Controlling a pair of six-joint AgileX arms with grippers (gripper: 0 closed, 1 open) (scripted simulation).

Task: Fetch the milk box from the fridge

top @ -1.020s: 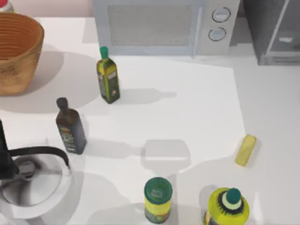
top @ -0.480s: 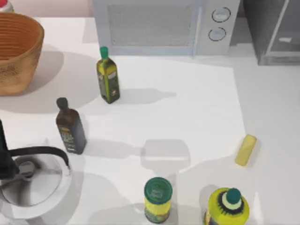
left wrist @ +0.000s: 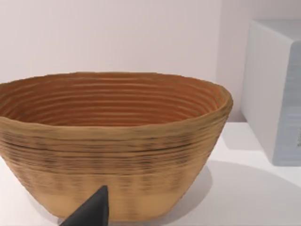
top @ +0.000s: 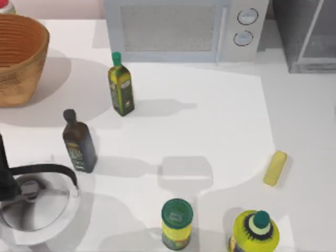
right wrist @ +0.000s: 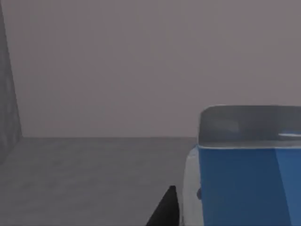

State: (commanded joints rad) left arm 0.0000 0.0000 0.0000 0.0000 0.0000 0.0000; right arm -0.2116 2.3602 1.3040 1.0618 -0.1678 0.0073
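Note:
A bright-blue tin with a pale grey top stands close in front of the right wrist camera on a grey floor with grey walls behind it. A dark tip of my right gripper (right wrist: 165, 211) shows just beside the tin; whether it touches the tin I cannot tell. The fridge (top: 307, 34), a dark grey cabinet with a pale-framed panel, stands at the table's back right corner. My left gripper (left wrist: 94, 213) sits low in front of the wicker basket (left wrist: 113, 141).
A white microwave (top: 184, 29) stands at the back centre, left of the fridge. A green bottle (top: 121, 86) and a dark bottle (top: 79, 142) stand at left. A kettle (top: 31, 202), a green-lidded can (top: 177, 223), a yellow bottle (top: 255, 231) and a pale yellow block (top: 275, 168) sit near the front.
A pale shape seen through the fridge's panel in the earlier top views is gone now. The shadow edge on the right side of the table has shifted slightly.

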